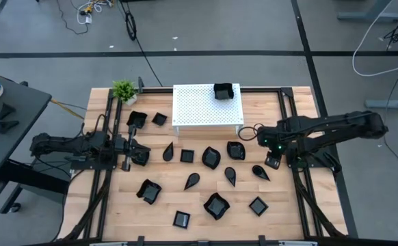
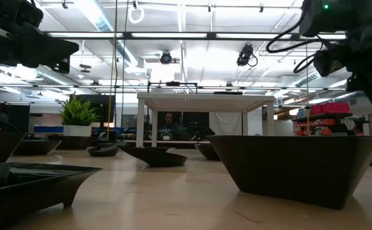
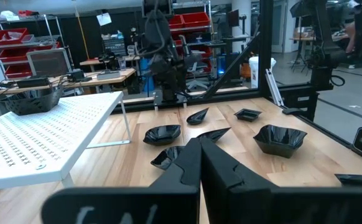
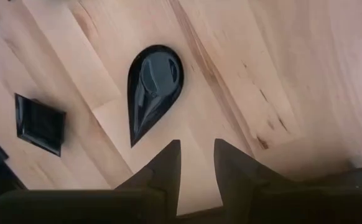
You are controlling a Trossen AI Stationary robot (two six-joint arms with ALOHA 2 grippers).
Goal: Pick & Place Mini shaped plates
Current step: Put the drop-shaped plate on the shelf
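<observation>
One plate (image 1: 222, 91) sat on the stand (image 1: 206, 104); the rest lay on the counter (image 1: 117, 205). Right hand (image 4: 196, 163) hovered narrow, empty; left hand (image 3: 199, 163) was closed.

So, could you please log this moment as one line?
right pincer: slightly open, empty, above teardrop plate | left pincer: shut, empty, parked table's left | one plate on white stand
</observation>
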